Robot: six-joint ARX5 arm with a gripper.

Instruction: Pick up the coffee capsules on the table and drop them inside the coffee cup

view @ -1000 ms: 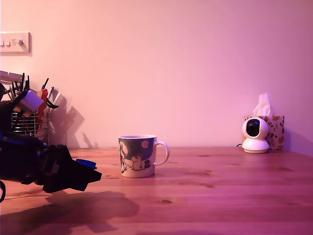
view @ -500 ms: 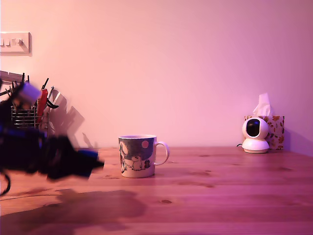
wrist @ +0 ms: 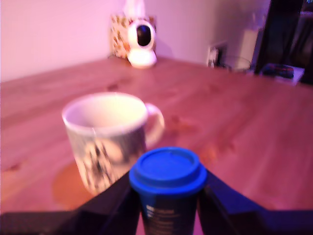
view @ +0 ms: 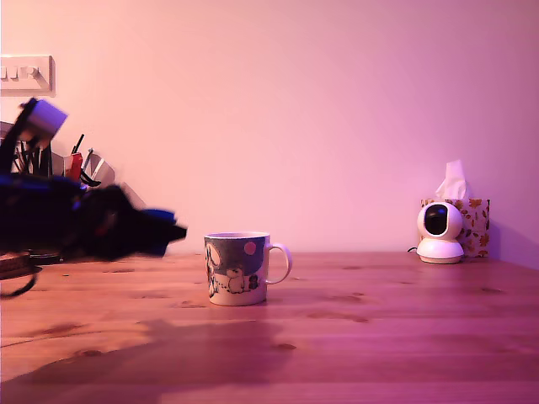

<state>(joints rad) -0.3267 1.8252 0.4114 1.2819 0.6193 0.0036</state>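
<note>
in the exterior view the pincer (view: 173,230) hangs above the wooden worktop (view: 379,320), just to the exterior view's left of the coffee cup (view: 237,268) and near rim height, blurred; a strip of blue shows at its tip; the step in hand looks like the carry toward the cup, and the next move calls for bringing the tip over the open mouth before letting go; the cup is glossy white ceramic with a grey-blue print, a pink dot and a loop handle on the exterior view's right; the worktop is knotted, grained wood.

in the wrist view the pincer (wrist: 168,205) is pinching the blue capsule (wrist: 167,186) between two dark jaws, its wide flat round rim uppermost over a darker tapered body; the cup (wrist: 105,139) stands just beyond, its pale inside apparently empty as far as can be seen.
</note>
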